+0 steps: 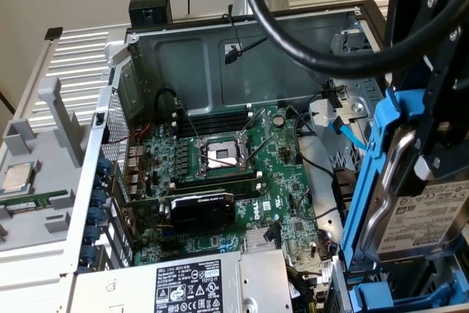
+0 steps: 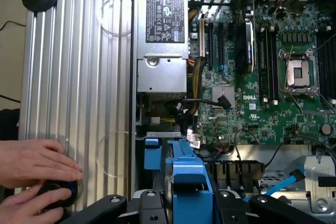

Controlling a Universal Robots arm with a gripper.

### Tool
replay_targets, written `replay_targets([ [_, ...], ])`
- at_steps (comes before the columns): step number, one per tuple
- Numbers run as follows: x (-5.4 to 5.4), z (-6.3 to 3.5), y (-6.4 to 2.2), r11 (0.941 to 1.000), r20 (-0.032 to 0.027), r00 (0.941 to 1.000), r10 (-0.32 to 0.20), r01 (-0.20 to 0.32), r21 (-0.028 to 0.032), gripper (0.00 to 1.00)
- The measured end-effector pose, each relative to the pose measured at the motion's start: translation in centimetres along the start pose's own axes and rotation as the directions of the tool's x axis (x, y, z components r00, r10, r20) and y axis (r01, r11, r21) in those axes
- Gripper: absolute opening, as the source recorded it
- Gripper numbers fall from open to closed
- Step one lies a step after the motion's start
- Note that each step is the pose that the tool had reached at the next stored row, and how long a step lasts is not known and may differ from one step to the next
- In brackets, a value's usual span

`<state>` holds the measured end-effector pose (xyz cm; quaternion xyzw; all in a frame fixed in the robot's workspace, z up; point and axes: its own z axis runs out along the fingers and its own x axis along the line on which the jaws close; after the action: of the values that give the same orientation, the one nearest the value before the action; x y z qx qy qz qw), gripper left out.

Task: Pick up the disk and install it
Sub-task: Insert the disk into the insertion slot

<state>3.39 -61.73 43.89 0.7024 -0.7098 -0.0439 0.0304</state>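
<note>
Over the drive-bay corner of the open computer case (image 1: 220, 42), at the exterior view's right, the gripper (image 2: 189, 205) grasps the disk (image 1: 429, 218) by its blue carrier frame (image 2: 191, 177), fingers (image 2: 149, 205) pressed on both sides. It stands on edge, label facing the exterior camera, apparently just clear of the blue bay rails (image 1: 388, 300) beneath, though that gap is hard to judge. A person's hands (image 2: 31, 169) rest on a black knob (image 2: 55, 192) on the ribbed worktop (image 2: 89, 77) beside the case.
</note>
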Motion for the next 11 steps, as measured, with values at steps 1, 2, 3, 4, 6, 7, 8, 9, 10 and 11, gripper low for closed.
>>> replay_targets([
  [1,0.01,0.02,-0.02,1.0,0.0002,1.0,0.0,0.0,0.0,0.37],
  [2,0.02,0.04,-0.03,1.0,0.0003,1.0,0.0,0.0,0.0,0.37],
  [3,0.03,0.08,-0.04,1.0,0.0007,1.0,0.0,0.0,-0.0001,0.37],
  [4,0.04,0.11,-0.05,1.0,0.0012,1.0,0.0,0.0,-0.0001,0.37],
  [6,0.04,0.22,-0.08,1.0,0.0019,1.0,0.0,0.0,-0.0002,0.37],
  [7,0.05,0.27,-0.09,1.0,0.002,1.0,0.0,0.0,-0.0003,0.37],
  [8,0.05,0.34,-0.1,1.0,0.0023,1.0,0.0,0.0,-0.0004,0.37],
  [9,0.05,0.39,-0.11,1.0,0.0024,1.0,0.0,0.0,-0.0006,0.37],
  [10,0.05,0.44,-0.13,1.0,0.0024,1.0,0.0,0.0,-0.0007,0.37],
  [11,0.05,0.5,-0.14,1.0,0.0028,1.0,0.0,0.0,-0.001,0.37],
])
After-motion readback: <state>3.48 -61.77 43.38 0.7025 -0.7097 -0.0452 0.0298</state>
